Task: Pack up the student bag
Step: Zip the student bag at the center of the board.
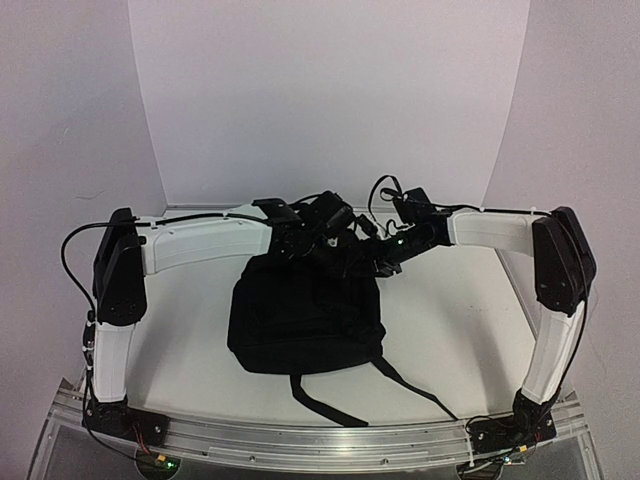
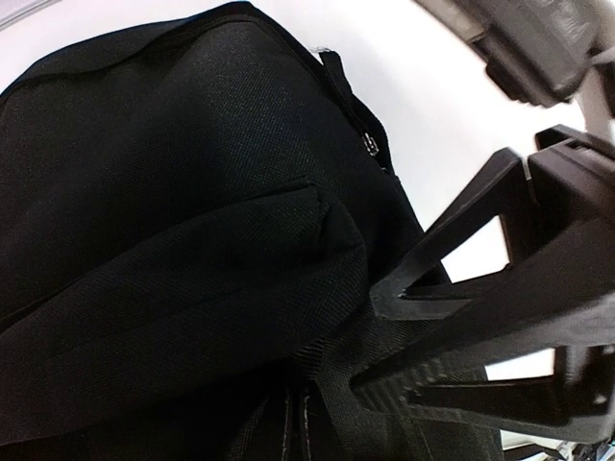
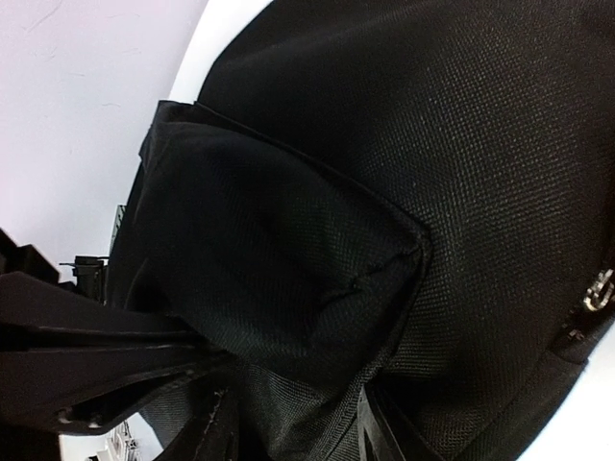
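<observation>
Pinching at bag [image 1: 305,315] top, frame centre: left gripper [image 2: 370,346] clenched, maybe only on thin fabric; right gripper [image 1: 375,255] state can't tell. Risk: fabric slips on lift, opening collapses.

Standing here, the bag [image 1: 305,315] hogs the middle of the table [image 1: 450,300]. The left gripper [image 2: 370,341] and right gripper [image 1: 385,262] crowd its 12 o'clock edge, and straps [image 1: 412,387] sprawl from 5 to 6. There's open tabletop at its 3 and 9 o'clock.
</observation>
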`<action>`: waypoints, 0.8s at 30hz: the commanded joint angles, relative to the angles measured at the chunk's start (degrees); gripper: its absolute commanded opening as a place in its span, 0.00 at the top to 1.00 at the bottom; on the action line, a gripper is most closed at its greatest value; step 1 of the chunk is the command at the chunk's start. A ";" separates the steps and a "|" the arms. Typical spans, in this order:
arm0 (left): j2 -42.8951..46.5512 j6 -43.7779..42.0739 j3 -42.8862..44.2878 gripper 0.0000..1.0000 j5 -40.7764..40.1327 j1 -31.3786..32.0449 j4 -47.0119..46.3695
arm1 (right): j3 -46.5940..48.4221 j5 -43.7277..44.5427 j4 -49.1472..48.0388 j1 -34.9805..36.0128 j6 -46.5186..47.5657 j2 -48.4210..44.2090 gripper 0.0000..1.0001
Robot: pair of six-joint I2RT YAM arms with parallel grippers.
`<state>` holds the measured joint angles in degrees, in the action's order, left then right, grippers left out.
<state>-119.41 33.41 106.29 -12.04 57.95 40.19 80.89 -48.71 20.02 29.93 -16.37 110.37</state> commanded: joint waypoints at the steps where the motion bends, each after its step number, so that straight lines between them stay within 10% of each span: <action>1: 4.69 0.92 -1.01 1.00 1.01 -0.22 -3.00 | 2.08 1.24 -1.14 1.63 0.97 0.93 0.57; 4: 5.06 1.23 -1.59 1.00 1.48 -0.45 -3.70 | 2.50 1.49 -1.17 1.88 0.81 1.26 0.61; 10: 6.94 2.11 -3.43 1.00 1.40 -1.25 -2.82 | 2.80 2.41 -0.63 1.88 0.24 0.07 1.00; 24: 13.00 3.83 -10.59 1.00 -2.20 -3.14 -0.33 | 1.15 5.92 2.15 0.02 2.50 -2.29 1.00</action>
<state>-111.09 36.08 97.88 -11.81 55.66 38.43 81.87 -44.92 20.78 30.76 -15.27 110.82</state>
